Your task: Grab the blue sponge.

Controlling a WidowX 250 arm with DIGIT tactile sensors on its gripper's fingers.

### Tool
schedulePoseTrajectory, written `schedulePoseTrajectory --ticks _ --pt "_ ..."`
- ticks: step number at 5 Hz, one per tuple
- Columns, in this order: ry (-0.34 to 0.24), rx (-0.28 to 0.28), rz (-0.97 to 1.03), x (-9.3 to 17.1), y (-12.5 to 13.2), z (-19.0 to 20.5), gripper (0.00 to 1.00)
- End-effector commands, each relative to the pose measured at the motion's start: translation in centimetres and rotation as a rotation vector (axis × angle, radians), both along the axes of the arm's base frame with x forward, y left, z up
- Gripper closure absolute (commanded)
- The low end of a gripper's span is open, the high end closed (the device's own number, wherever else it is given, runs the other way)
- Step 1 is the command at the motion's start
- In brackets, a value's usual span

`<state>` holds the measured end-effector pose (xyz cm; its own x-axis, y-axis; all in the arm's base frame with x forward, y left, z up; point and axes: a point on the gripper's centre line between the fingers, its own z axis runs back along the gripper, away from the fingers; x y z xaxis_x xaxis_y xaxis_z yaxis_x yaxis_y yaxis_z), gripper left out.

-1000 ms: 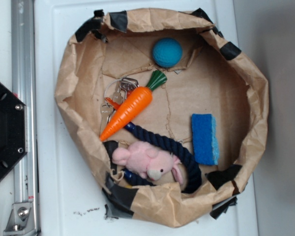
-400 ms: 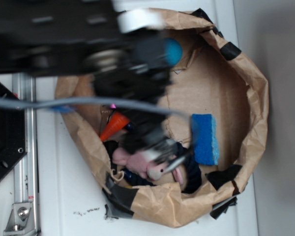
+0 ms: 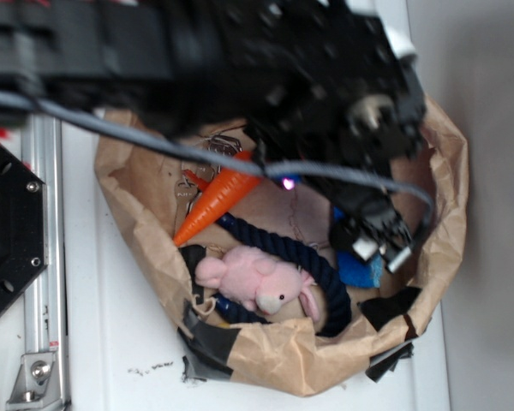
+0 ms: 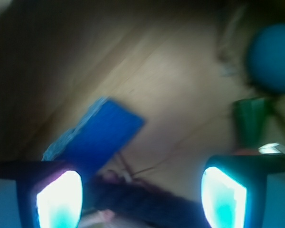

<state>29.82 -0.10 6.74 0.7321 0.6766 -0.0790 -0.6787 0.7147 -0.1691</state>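
From your exterior view, the arm is a dark smear covering the top half of the paper-lined basket, and it hides most of the blue sponge; only a small blue patch shows beside the gripper. You cannot tell how its jaws stand there. Your wrist view is soft throughout: the teal ball runs off the right edge, and the fingertips are cut off at the bottom.
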Motion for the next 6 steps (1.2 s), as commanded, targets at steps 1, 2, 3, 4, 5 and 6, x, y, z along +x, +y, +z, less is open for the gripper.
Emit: schedulePoseTrajectory --ticks 1,2,3,4,5,6 --pt "-0.02 0.005 0.057 0.9 -3.7 -1.2 0.0" --pt "-0.106 0.097 0.033 1.4 -2.5 -0.8 0.0" --pt "-0.224 0.111 0.066 1.0 0.4 1.8 0.0" --pt "-0.275 0.044 0.089 0.4 2.2 2.9 0.0" --pt "-0.277 0.033 0.1 0.9 2.1 2.8 0.0" --pt "-0.243 -0.01 0.105 2.2 1.2 1.2 0.0"
